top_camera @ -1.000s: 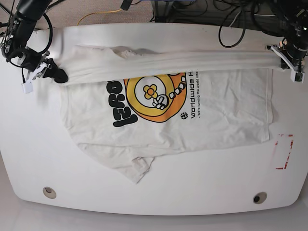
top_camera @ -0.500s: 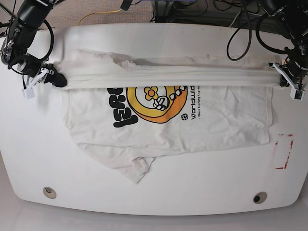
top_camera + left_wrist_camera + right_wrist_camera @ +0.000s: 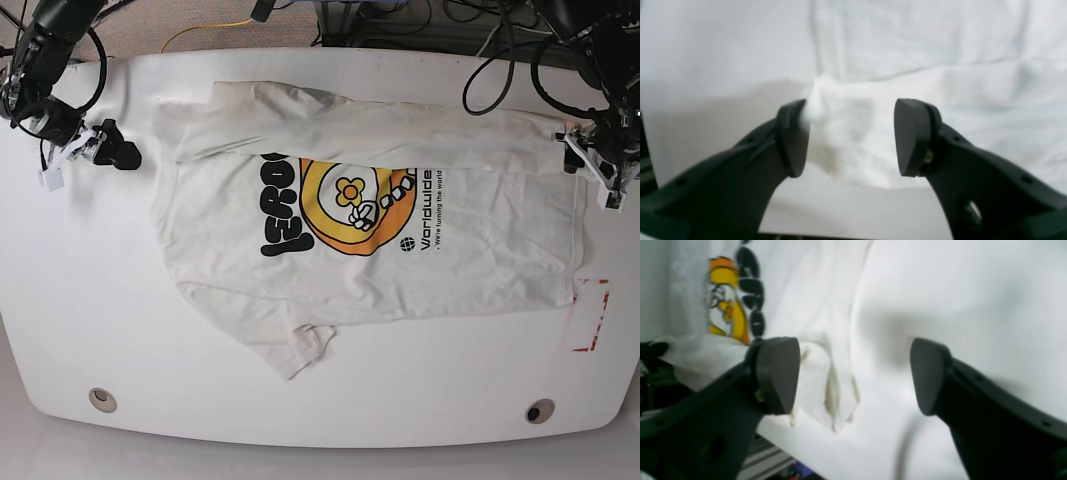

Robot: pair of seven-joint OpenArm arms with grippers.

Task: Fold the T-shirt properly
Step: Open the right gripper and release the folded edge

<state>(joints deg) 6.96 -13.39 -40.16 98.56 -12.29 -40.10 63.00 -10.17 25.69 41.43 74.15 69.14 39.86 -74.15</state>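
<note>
The cream T-shirt [image 3: 400, 270] lies flat on the white table [image 3: 70, 300], its orange-yellow round graphic [image 3: 350, 205] and black lettering facing up. A folded band of cloth runs along its far edge. My left gripper [image 3: 588, 160] sits at the shirt's far right corner. In the left wrist view it [image 3: 851, 133] is open, with a loose bunch of shirt cloth [image 3: 840, 110] between the jaws, brushing one pad [image 3: 793, 136]. My right gripper [image 3: 108, 150] stands open a little left of the shirt. In its own view it [image 3: 853, 373] has a shirt edge [image 3: 836, 396] drooping beside one finger.
A red dashed rectangle [image 3: 590, 315] is marked on the table at the right, just off the shirt's corner. Two round holes [image 3: 102, 399] [image 3: 540, 411] sit near the front edge. Cables [image 3: 480, 40] hang behind the table's far edge.
Both grippers have opened and let go of the stretched band of cloth. The band has slackened and dropped back toward the far edge, uncovering more of the graphic. The shirt has shifted slightly right.
</note>
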